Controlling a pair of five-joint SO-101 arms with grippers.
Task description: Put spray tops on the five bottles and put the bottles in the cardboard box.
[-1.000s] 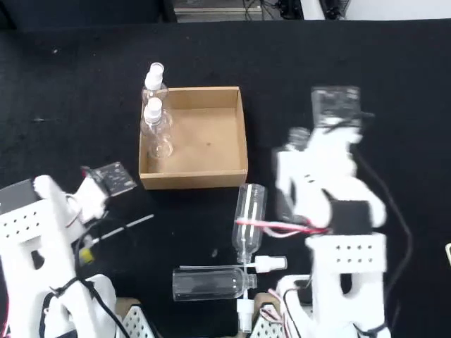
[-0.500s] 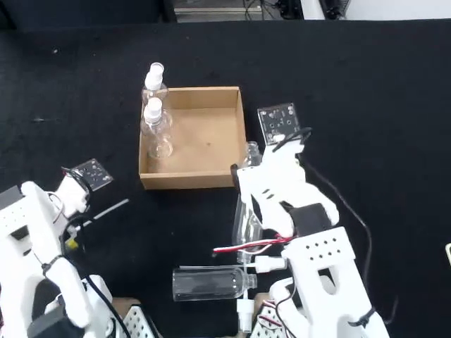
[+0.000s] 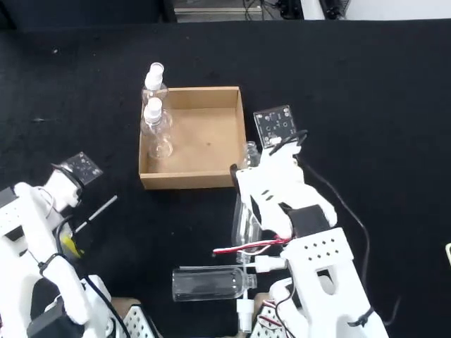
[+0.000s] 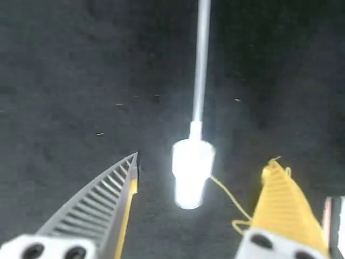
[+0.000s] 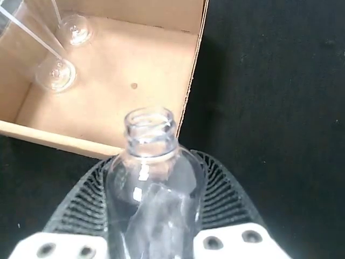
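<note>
My right gripper (image 5: 156, 167) is shut on a clear uncapped bottle (image 5: 151, 162) whose open neck (image 3: 251, 149) sits just outside the right wall of the cardboard box (image 3: 194, 182). Two bottles with spray tops (image 3: 154, 116) stand along the box's left side. My left gripper (image 4: 204, 161) is open, with a white spray top (image 4: 192, 172) and its thin tube (image 3: 99, 211) lying on the table between the jaws. Two more uncapped bottles lie on the table: one (image 3: 242, 229) under the right arm, one (image 3: 211, 283) near the front edge.
Two loose spray tops (image 3: 271, 264) (image 3: 244, 310) lie by the front bottle's neck. The box floor (image 5: 124, 70) is bare right of the two standing bottles. Black cloth (image 3: 366, 91) covers the table, and both arm bases stand at the front edge.
The right arm has swung left, carrying its bottle to the box's right wall. The left arm has drawn back to the left, and the spray top with its tube has shifted left with it.
</note>
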